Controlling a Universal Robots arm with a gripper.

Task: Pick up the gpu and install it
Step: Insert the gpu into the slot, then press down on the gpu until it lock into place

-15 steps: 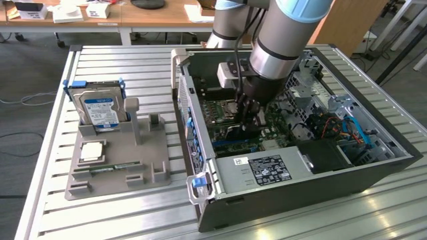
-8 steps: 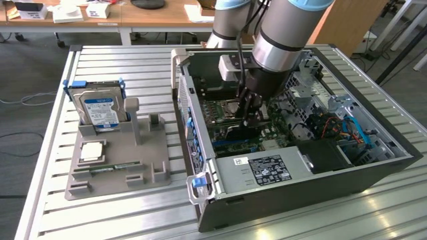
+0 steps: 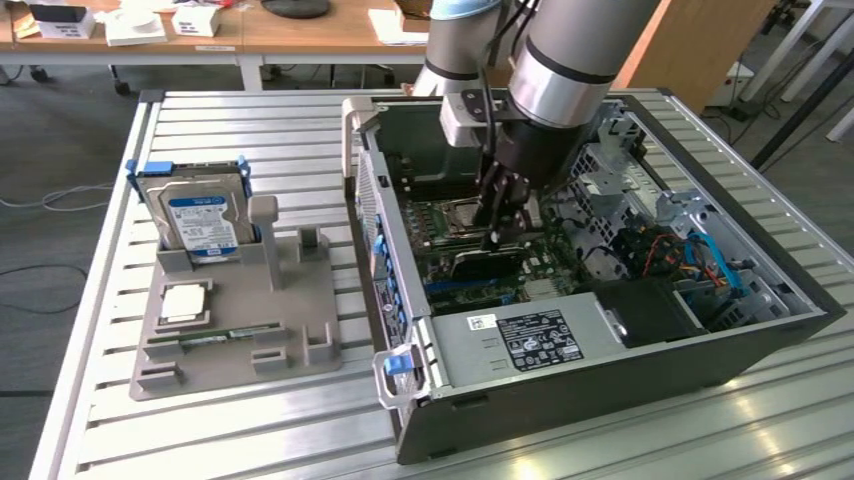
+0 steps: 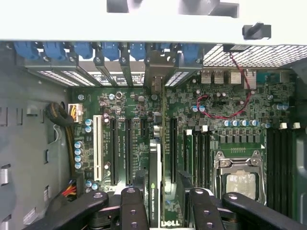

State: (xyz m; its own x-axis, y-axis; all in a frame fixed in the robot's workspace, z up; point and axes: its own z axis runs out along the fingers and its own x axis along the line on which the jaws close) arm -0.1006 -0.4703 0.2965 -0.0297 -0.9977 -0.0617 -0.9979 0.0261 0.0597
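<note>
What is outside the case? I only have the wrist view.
Observer: A grey holder sits on the table, at the exterior view's left of the case.
Operator: Is anything on it?
Observer: A hard drive stands upright at its far end.
Operator: Anything else?
Observer: A memory stick stands on its long side near the holder's front edge.
</note>
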